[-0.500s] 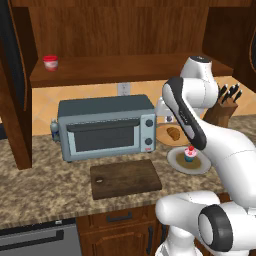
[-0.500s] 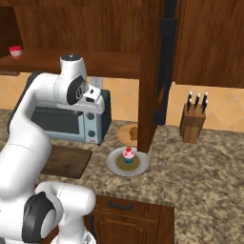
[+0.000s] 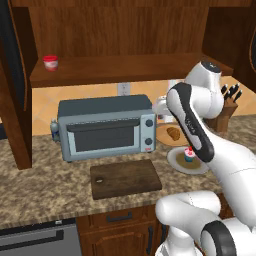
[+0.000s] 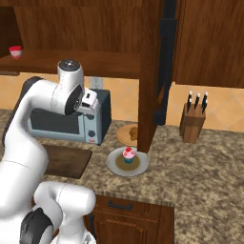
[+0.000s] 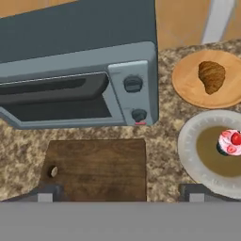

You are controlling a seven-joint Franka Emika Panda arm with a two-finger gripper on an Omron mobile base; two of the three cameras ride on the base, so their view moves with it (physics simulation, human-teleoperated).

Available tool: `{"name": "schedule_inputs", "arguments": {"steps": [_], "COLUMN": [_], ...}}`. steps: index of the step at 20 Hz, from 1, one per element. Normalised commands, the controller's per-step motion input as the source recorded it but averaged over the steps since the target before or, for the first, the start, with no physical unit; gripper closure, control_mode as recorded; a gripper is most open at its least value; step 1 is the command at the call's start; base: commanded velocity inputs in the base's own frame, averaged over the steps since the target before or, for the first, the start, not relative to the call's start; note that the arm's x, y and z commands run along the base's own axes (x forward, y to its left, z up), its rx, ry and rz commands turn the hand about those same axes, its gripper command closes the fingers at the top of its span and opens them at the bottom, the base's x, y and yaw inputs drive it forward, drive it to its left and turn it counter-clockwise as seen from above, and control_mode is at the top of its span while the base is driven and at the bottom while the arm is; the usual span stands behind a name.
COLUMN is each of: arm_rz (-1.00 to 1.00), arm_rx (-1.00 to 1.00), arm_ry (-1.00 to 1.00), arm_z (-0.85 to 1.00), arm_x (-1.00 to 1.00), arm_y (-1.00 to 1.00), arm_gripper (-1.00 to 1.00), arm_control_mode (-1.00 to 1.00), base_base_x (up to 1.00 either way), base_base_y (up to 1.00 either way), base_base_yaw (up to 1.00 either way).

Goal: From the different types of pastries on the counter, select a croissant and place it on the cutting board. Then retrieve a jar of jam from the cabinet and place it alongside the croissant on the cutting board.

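Kitchen counter, arm raised over toaster oven, pastries untouched.

Left base view: croissant [image 3: 174, 133] on tan round plate [image 3: 169, 135] right of toaster oven [image 3: 106, 127]; cupcake [image 3: 189, 155] on grey plate [image 3: 186, 162] just in front; cutting board [image 3: 125, 178] bare on granite counter [image 3: 40, 185] before the oven; red jar of jam [image 3: 50, 62] on cabinet [image 3: 125, 35] shelf, far left; knife block [image 3: 227, 107] behind the arm.
Right base view: croissant [image 4: 134, 133] half hidden by cabinet post; cupcake [image 4: 128, 155] on grey plate; cutting board [image 4: 66, 161] partly behind arm; jar of jam [image 4: 15, 52] at shelf's left end; knife block [image 4: 193, 124] well apart to the right.
Hand view: gripper [image 5: 121, 193] fingertips wide apart, nothing between them, above cutting board [image 5: 96, 169]; croissant [image 5: 212, 76] on tan plate upper right, cupcake [image 5: 229, 143] below it.
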Motion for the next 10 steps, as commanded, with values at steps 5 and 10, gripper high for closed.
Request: {"name": "schedule_inputs", "arguments": {"steps": [5,10], "arm_rz": [0.0,0.0], "arm_rx": [-0.08,-0.01], "arm_ry": [-0.33,-0.06], "arm_z": [0.47,0.16], "arm_x": [0.03,-0.02], "arm_y": [0.92,0.35], "arm_gripper": [-1.0,-1.0], "arm_control_mode": [-1.0,-1.0], "base_base_x": [0.0,0.0], "base_base_y": [0.0,0.0], "base_base_yaw": [0.0,0.0]}}
